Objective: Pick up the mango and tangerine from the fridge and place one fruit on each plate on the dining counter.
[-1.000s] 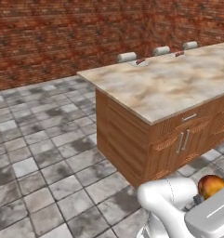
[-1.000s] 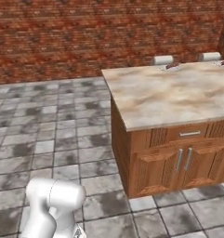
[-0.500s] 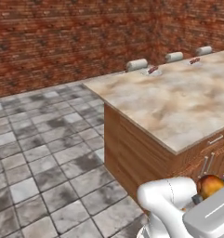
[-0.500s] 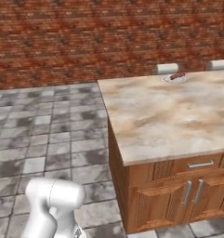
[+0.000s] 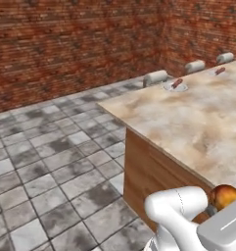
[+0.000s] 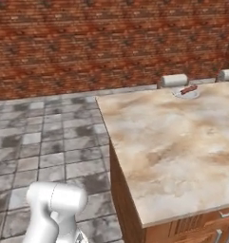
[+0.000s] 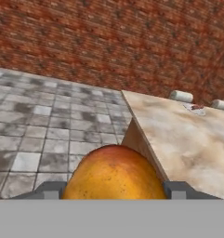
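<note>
Low at the right edge of the left base view: one roundish orange-yellow mango with a reddish blush (image 5: 225,196), carried close against the white arm, short of the long beige-and-tan marbled stone dining counter (image 5: 198,117). Far along that top, one small round white plate with a reddish-brown meat skewer (image 5: 176,86); a second like plate (image 5: 219,71) beyond it. Grey cylindrical stool backrests (image 5: 155,77) line the far edge.

Right base view: same counter (image 6: 173,142), near corner towards the camera. One skewer plate (image 6: 186,92) by the far edge, well apart from the arm. Grey tiled floor (image 6: 44,142) and red brick wall (image 6: 87,42) behind.

Hand view: mango (image 7: 114,174) at bottom centre, clamped in the two-finger gripper (image 7: 114,189), one dark fingertip (image 7: 174,189) pressed to each flank. Counter (image 7: 187,139) and plate (image 7: 195,108) lie ahead, to the right.

Handling, by judgement: firm, smooth-skinned, moderately heavy; rounded flanks may slip or roll. Hold across the widest middle, as now. Set down gently at a bare part of the plate, beside the skewer.
</note>
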